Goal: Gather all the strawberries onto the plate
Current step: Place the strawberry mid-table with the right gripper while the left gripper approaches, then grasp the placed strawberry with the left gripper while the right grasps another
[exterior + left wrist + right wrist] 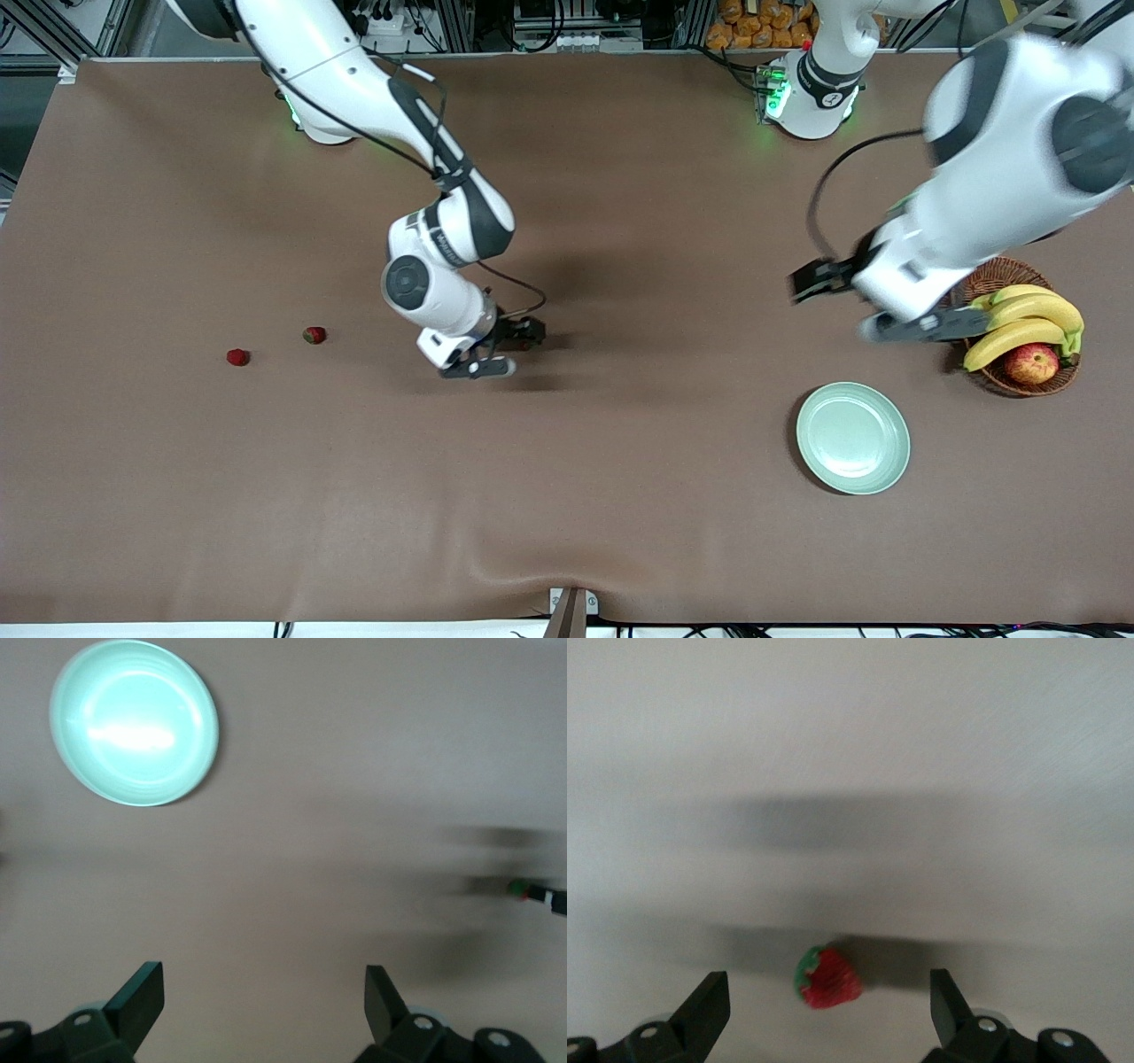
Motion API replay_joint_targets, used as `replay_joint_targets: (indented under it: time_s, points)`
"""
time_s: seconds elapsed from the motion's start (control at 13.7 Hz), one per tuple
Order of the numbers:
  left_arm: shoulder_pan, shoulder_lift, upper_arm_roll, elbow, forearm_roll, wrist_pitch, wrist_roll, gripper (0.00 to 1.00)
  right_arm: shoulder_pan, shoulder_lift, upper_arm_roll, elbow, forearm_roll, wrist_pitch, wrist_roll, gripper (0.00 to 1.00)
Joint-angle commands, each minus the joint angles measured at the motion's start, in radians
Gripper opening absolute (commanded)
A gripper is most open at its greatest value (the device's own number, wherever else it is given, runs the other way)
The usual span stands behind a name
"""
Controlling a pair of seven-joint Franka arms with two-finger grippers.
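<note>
One strawberry (828, 977) lies on the brown table between the spread fingers of my right gripper (830, 1005), touching neither. That gripper (514, 348) is low over the middle of the table and open. Two more strawberries (237, 357) (314, 335) lie toward the right arm's end of the table. The pale green plate (852, 437) sits bare toward the left arm's end, also in the left wrist view (133, 722). My left gripper (917, 328) hangs open and holding nothing (266, 1001), above the table beside the basket.
A brown wicker basket (1001, 270) with bananas (1028, 319) and a red-yellow apple (1030, 363) stands at the left arm's end, farther from the front camera than the plate. Bare brown table lies between the right gripper and the plate.
</note>
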Motion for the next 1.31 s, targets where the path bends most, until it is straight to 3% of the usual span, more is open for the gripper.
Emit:
replay_joint_targets:
  time_s: [0.0, 0.29, 0.66, 0.8, 1.24]
  points:
    - [-0.102, 0.157, 0.005, 0.127, -0.013, 0.073, -0.203, 1.0, -0.143, -0.081, 0.011, -0.021, -0.025, -0.157, -0.038, 1.0]
    - [-0.219, 0.303, 0.005, 0.138, -0.015, 0.301, -0.41, 1.0, -0.348, -0.154, 0.006, -0.043, -0.182, -0.298, -0.188, 1.0]
    - [-0.374, 0.469, 0.012, 0.16, -0.01, 0.597, -0.585, 1.0, -0.488, -0.217, 0.005, -0.149, -0.32, -0.309, -0.285, 1.0]
    - [-0.434, 0.519, 0.026, 0.163, -0.001, 0.688, -0.584, 1.0, -0.519, -0.207, 0.005, -0.195, -0.337, -0.292, -0.305, 1.0]
    - [-0.635, 0.642, 0.164, 0.204, 0.028, 0.754, -0.589, 1.0, -0.534, -0.173, 0.005, -0.312, -0.338, -0.16, -0.32, 1.0]
